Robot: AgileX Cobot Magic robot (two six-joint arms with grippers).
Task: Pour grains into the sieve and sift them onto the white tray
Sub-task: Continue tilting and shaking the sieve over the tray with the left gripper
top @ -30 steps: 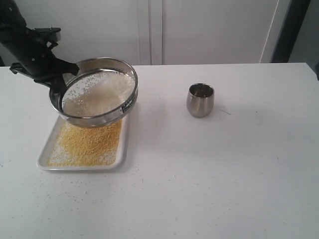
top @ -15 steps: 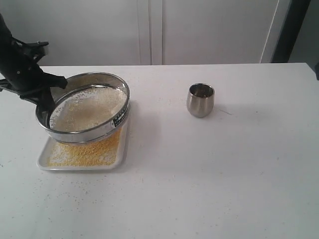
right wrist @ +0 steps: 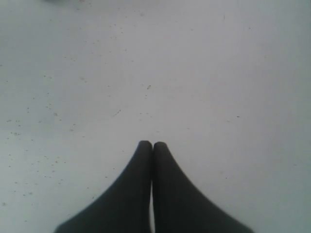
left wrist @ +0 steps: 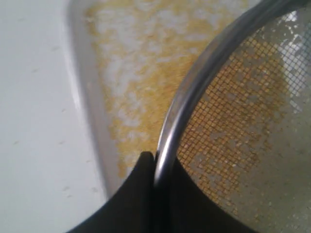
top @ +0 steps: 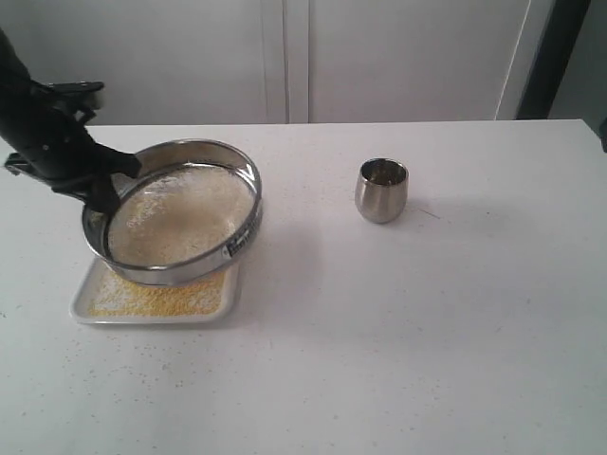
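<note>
My left gripper [top: 102, 194] is shut on the left rim of the sieve [top: 248, 223] and holds it slightly tilted just above the white tray [top: 152, 319]. Whitish grains [top: 175, 218] lie on the mesh inside the ring. Golden-yellow grains [top: 161, 296] cover the tray below. In the left wrist view the steel rim [left wrist: 194, 82] runs between the black fingers of the left gripper [left wrist: 158, 160], with the tray's rim [left wrist: 90, 97] and yellow grains [left wrist: 141, 73] beneath. The right gripper [right wrist: 152, 144] is shut and empty over bare white table; the exterior view does not show it.
A small steel cup [top: 381, 190] stands upright on the white table [top: 398, 332], right of the sieve. A few stray grains dot the table in front of the tray. White cabinet doors stand behind the table's far edge.
The sieve dropped lower and swung left over the tray, then came back a little to the right. The cup and tray have not moved.
</note>
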